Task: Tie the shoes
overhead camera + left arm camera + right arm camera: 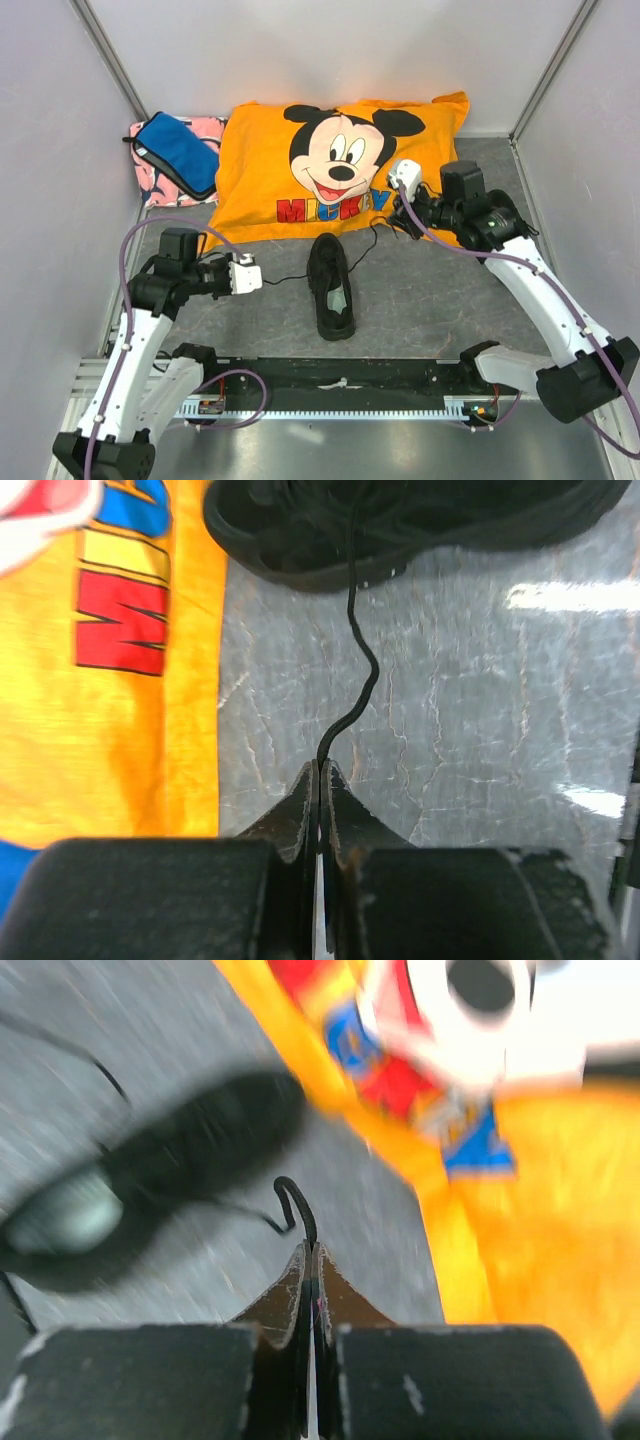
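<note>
grey table [440, 300], black shoe [331, 286], orange pillow [262, 170]

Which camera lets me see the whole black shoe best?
The top external view. It shows the whole black sneaker from above, toe to heel. The left wrist view catches only part of its side, and the right wrist view shows it blurred.

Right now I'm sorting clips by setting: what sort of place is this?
Probably a robotics test cell: white panel walls enclose a grey tabletop, the left arm and right arm mount at its near edge, and a shoe and pillow lie as props.
</note>
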Robot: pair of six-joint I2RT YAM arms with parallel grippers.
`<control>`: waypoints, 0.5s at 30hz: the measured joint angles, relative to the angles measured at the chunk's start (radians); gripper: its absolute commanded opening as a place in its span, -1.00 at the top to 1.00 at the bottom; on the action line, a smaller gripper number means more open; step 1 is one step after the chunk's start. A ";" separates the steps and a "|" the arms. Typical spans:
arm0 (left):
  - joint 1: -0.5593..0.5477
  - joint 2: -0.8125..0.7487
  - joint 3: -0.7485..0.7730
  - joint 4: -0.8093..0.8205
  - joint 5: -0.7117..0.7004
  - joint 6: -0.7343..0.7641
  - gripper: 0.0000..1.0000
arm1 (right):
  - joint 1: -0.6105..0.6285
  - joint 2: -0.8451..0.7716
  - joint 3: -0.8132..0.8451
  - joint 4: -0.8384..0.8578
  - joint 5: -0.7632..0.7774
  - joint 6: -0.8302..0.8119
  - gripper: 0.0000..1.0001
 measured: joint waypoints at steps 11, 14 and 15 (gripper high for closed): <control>0.000 -0.232 0.015 -0.207 0.043 -0.013 0.97 | 0.330 0.204 0.268 0.063 -0.155 0.145 1.00; 0.000 -0.283 0.018 -0.274 0.055 0.023 0.97 | 0.424 0.280 0.285 0.093 -0.163 0.186 1.00; 0.000 -0.294 0.020 -0.294 0.058 0.034 0.97 | 0.445 0.304 0.288 0.106 -0.164 0.198 1.00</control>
